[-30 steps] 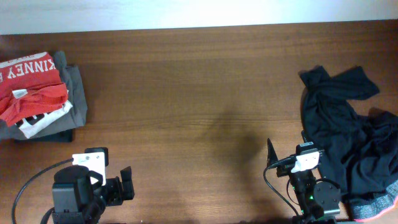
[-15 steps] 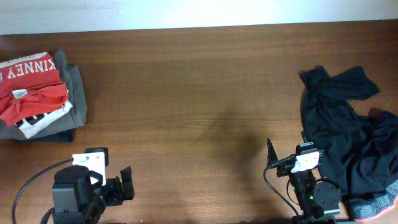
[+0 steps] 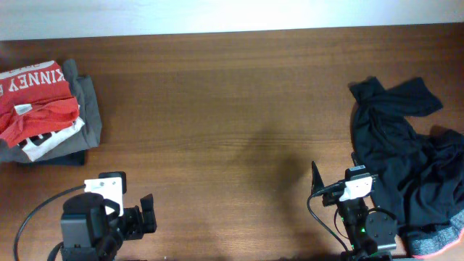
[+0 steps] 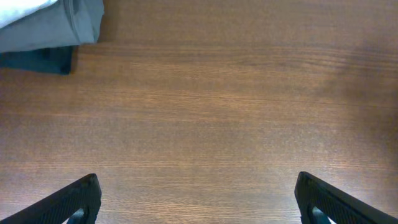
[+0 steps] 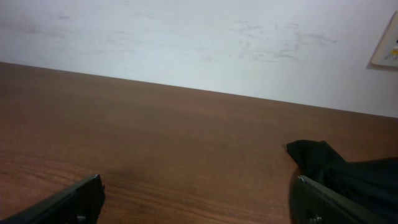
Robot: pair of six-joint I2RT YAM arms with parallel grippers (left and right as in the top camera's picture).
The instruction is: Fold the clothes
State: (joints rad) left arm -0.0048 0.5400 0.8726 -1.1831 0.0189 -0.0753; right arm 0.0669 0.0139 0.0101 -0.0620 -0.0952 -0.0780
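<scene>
A wooden table [image 3: 217, 109] of reddish-brown colour, its grain running left to right, fills almost the whole overhead view, and a soft, darker patch of shadow lies on it right of centre, toward the near side. Along its far edge stands a white wall [image 5: 186, 37], brightly lit from overhead and, in the right wrist view, matt and marked with faint grey scuffs and smudges. At the far right of that wall is a pale card [image 5: 388, 43] with a beige border, cut off at the edge of view, its print too small to read.
</scene>
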